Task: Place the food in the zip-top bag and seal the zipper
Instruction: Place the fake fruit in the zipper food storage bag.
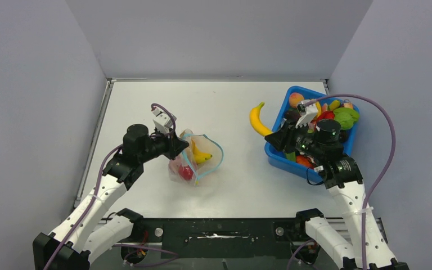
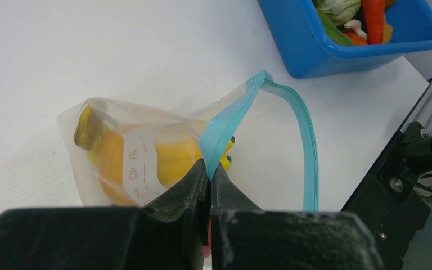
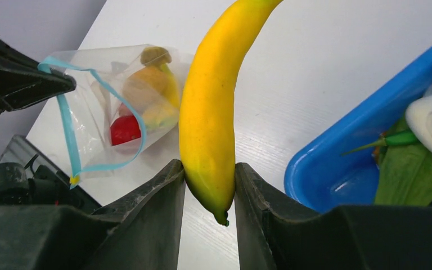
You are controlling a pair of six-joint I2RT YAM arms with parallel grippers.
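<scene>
Banana (image 3: 211, 112) plain yellow, dark greenish at the tip. Zip-top bag (image 2: 90, 188) clear with a crinkled sheen; white label (image 2: 138, 166) printed with small outline drawings. Zipper (image 2: 309, 146) light blue-teal. Seen through the plastic: yellow-orange pieces (image 2: 174, 157), one red fruit (image 3: 125, 129). Bin (image 2: 309, 50) bright blue, its contents green, orange and white. Left gripper (image 2: 209, 171) and right gripper (image 3: 209, 169) black. Table (image 1: 146, 107) white. Cables (image 1: 393, 135) purple.
</scene>
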